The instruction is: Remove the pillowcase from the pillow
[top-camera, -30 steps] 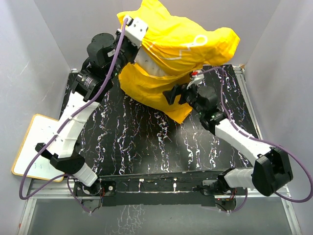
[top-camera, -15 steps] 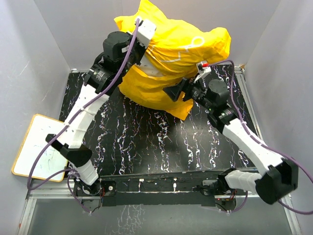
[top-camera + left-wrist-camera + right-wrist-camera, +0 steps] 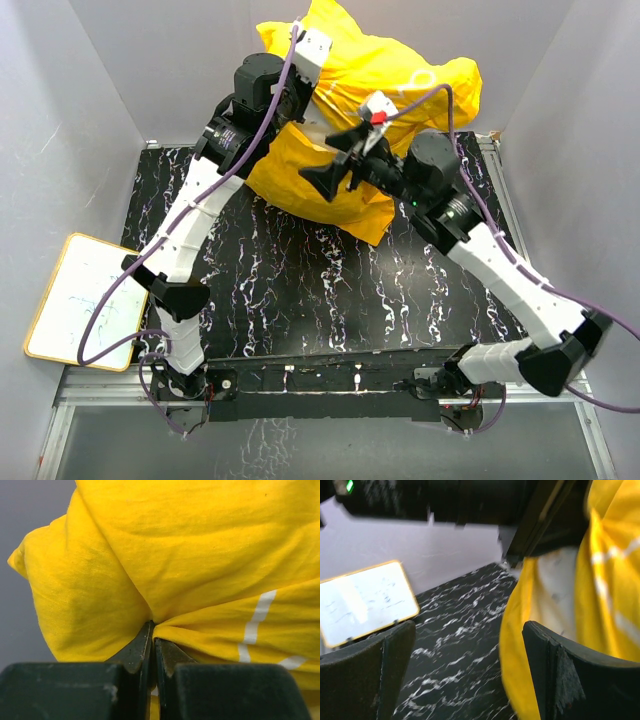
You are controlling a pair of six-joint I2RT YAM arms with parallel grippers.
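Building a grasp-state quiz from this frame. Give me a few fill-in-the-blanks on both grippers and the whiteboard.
1. The left gripper is ___ on the pillowcase.
2. The right gripper is ___, with nothing between its fingers.
3. In the top view, the whiteboard lies beside the table's ___ edge.

Missing words: shut; open; left.

Top view: bright, even light, only faint soft shadows on the table (image 3: 300, 290), and the walls (image 3: 60, 120) lean outward at the edges. Left wrist view: crisp on the pillowcase (image 3: 200, 555), creases shaded, dark fingers (image 3: 135, 655) at 6 o'clock in soft focus. Right wrist view: smeared with motion blur all over, whiteboard (image 3: 365, 600) at 9 o'clock washed out white.
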